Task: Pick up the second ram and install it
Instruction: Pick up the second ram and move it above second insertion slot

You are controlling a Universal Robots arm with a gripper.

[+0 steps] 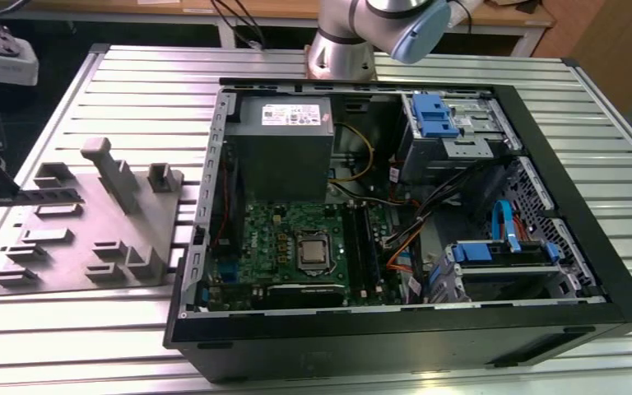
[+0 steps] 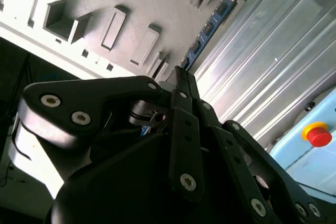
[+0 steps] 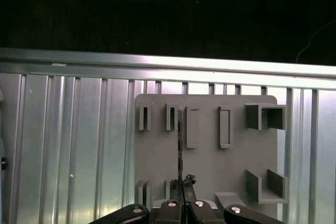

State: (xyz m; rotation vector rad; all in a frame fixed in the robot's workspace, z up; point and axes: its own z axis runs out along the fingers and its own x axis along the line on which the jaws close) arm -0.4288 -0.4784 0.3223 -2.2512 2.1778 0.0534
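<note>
In the second wrist view my gripper is shut on one end of the second ram, a narrow blue-green board with black chips that sticks out past the fingertips. The first wrist view shows the second ram edge-on as a thin dark line rising from my gripper, held well above the grey fixture plate. The open computer case lies on the table, with its green motherboard and long black memory slots exposed.
The grey fixture plate with upright holders sits on the exterior view's left of the case on the ribbed aluminium table. A power supply, drive cages and orange and blue cables crowd the case. A red stop button sits nearby.
</note>
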